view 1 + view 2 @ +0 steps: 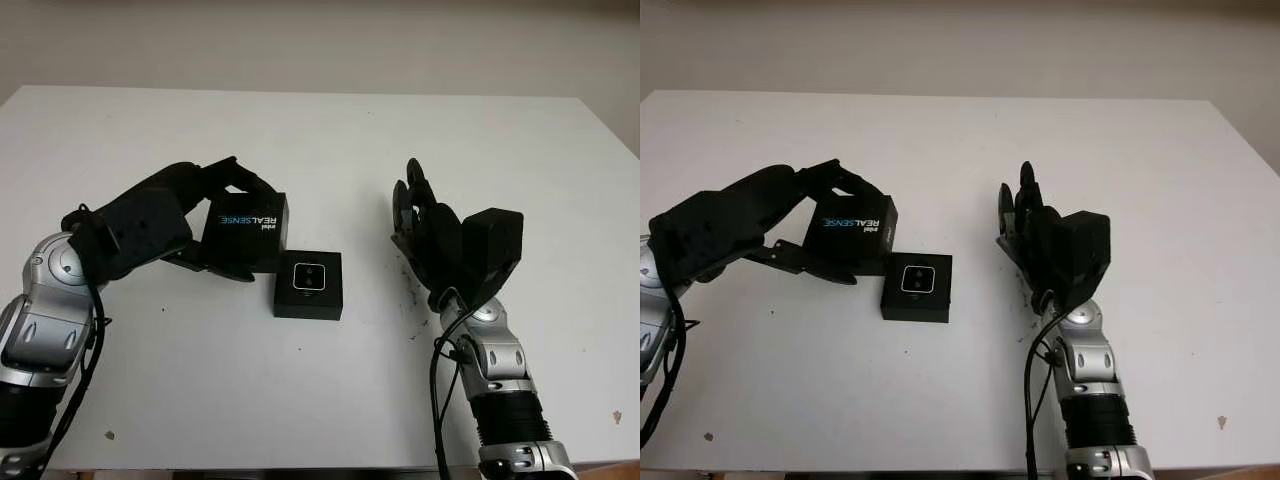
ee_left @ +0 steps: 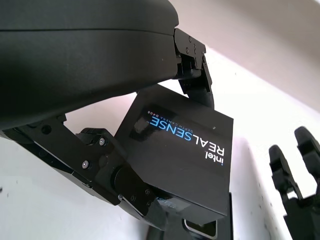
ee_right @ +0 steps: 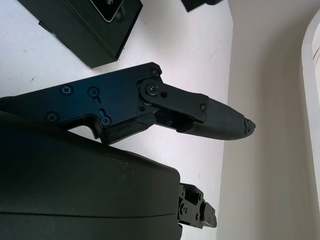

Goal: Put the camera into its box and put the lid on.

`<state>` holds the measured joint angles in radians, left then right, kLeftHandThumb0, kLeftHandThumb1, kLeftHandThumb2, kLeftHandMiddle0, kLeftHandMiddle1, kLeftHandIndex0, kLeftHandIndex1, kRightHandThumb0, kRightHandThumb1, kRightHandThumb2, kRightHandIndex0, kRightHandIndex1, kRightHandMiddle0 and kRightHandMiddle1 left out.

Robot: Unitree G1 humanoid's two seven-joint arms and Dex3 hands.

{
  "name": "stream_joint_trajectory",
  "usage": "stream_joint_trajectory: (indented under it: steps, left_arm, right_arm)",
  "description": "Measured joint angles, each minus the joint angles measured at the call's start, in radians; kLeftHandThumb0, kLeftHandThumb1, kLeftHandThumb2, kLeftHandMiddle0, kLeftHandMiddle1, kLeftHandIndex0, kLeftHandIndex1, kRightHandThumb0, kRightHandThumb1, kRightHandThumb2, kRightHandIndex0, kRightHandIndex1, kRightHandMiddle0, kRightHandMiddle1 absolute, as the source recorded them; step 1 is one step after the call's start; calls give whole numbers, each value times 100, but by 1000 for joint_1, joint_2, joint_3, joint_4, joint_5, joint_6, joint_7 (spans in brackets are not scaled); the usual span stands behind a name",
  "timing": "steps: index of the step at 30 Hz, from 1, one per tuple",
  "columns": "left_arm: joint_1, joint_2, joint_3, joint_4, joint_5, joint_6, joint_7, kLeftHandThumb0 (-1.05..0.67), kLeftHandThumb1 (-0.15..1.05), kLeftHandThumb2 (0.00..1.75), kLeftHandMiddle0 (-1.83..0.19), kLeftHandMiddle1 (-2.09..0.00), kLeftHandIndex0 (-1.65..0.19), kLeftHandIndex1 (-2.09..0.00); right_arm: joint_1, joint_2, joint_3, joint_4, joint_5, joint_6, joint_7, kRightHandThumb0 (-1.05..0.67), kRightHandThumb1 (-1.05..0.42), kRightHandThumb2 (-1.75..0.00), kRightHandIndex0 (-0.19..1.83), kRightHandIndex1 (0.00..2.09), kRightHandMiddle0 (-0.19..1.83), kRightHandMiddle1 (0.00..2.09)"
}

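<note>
- Left hand (image 1: 215,225) clamped on the black lid (image 1: 247,233), lettered "intel REALSENSE"; fingers wrap its far and near edges, and it is tilted and raised off the table (image 1: 330,130).
- Lid's near right corner just beside the far left corner of the box (image 1: 309,285), possibly overlapping it; contact cannot be told.
- Box sits open near the middle of the table, somewhat toward the near edge; the camera (image 1: 308,277) lies inside, face up.
- Right hand (image 1: 425,235) open, holding nothing, right of the box and apart from it.
</note>
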<state>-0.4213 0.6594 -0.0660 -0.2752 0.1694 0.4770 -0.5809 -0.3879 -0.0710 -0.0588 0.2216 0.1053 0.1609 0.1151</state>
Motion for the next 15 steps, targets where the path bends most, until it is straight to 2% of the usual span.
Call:
stream_joint_trajectory:
  steps: [3,8,15]
  left_arm:
    - [-11,-14,-31,-20,-8,58,-22,-26,95,5,-39,-162,-30,-144]
    - [-30,-47,-67,-40,-26,150,-36,-24,94,5,-42,-162,-30,-147]
    - [-34,-102,-71,-38,-66,238,-22,-27,94,5,-39,-161,-30,-150]
  right_arm:
    - [0,6,2,0,-2,-4,-4,-74,-105,-69,-19,0,-19,0]
    - [1,13,3,0,-2,-5,-9,-73,-105,-70,-19,0,-19,0]
    - [1,15,1,1,-10,-22,-20,-75,-105,-67,-19,0,-19,0]
